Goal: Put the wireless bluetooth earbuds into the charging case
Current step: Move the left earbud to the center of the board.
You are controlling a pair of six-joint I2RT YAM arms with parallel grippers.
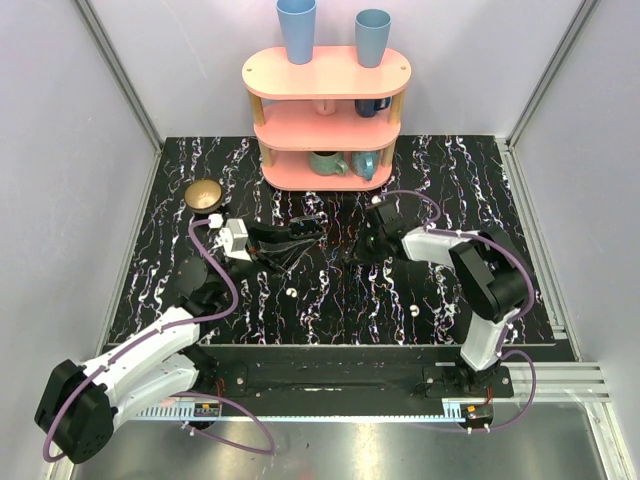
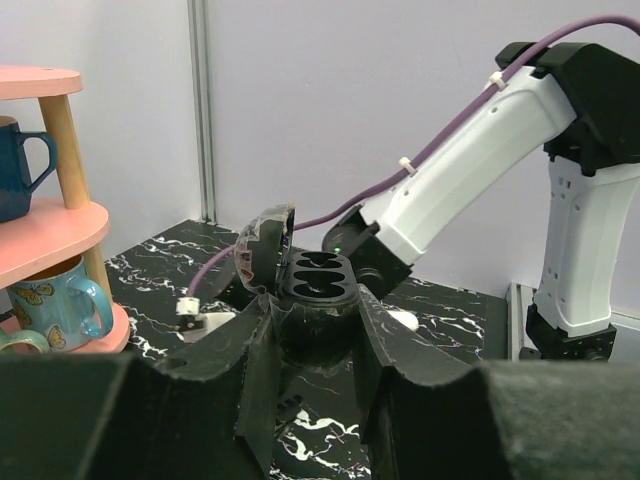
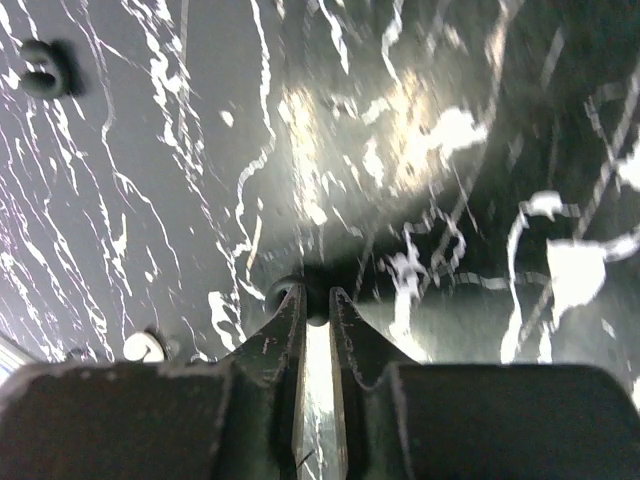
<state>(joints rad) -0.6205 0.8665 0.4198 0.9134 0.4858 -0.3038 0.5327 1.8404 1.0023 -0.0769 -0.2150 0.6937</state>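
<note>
You're pinching an earbud: your right gripper point(image 3: 316, 300) is showing only a narrow slit, with something small and dark at its tips. The other earbud point(image 1: 414, 310) seems to be lying on the tabletop point(image 1: 440, 180), apart from those jaws. Your left gripper point(image 2: 318, 322) is clamping the open charging case point(image 2: 320, 275).

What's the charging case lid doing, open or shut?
Open. Left wrist view: the charging case, held in the left claw, has its lid flipped up and both wells exposed, apparently empty.
</note>
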